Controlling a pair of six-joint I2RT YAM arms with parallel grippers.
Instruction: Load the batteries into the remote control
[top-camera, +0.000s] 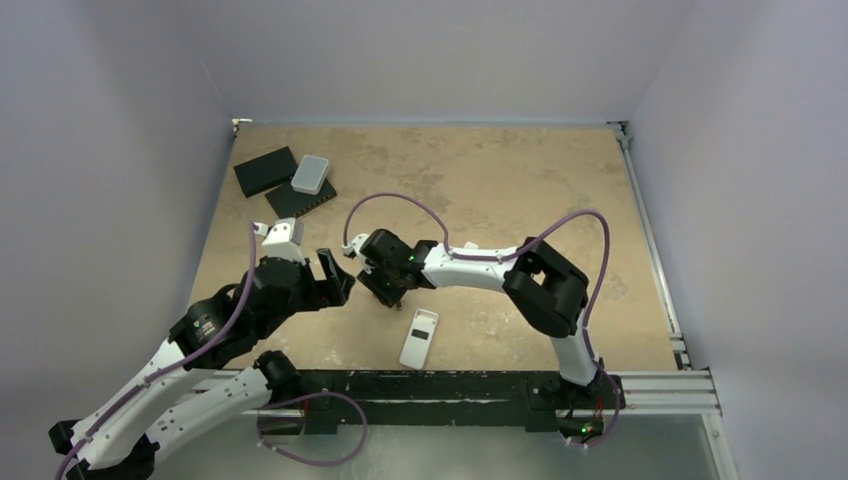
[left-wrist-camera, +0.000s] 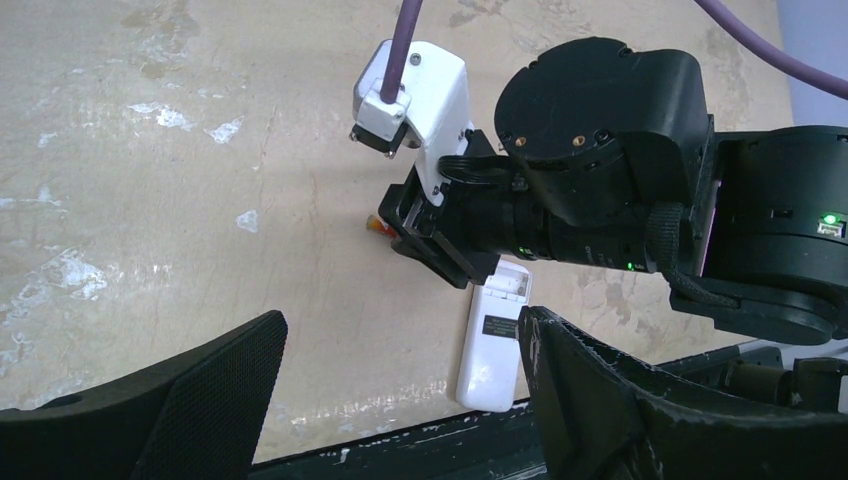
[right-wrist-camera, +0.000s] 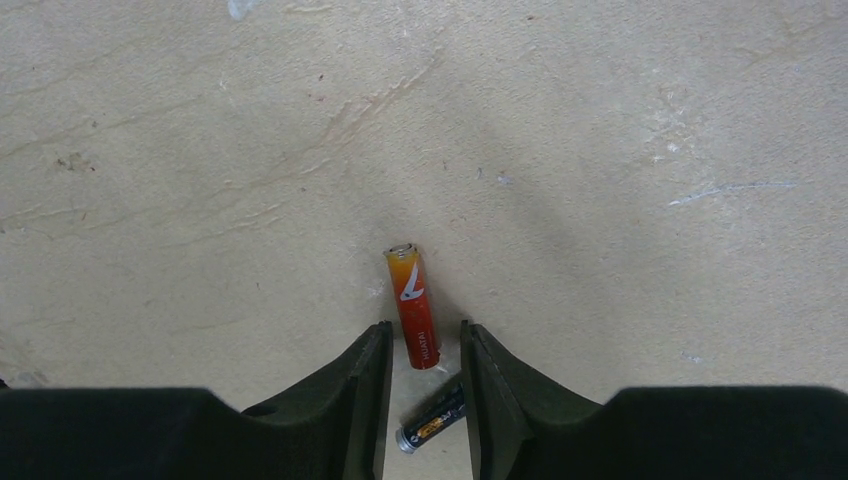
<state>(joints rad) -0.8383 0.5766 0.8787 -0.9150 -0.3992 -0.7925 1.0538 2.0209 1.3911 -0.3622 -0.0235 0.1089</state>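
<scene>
In your right wrist view, the reddish-orange battery (right-wrist-camera: 413, 305) lies flat, its long axis running 12 to 6 with the far end tipped toward 11. Your right tool (right-wrist-camera: 425, 330) straddles its near end, jaws narrowly apart. The dark battery (right-wrist-camera: 432, 420) lies slanted 2 to 8 just in front. From above, the remote control (top-camera: 419, 338) lies back-up, pointing to 1 o'clock, near the front edge of the surface (top-camera: 500, 180). Your left tool (top-camera: 333, 277) hangs spread wide at 9 o'clock of the right one. Scuffed tan surface runs bare toward 12, and pale walls enclose it.
</scene>
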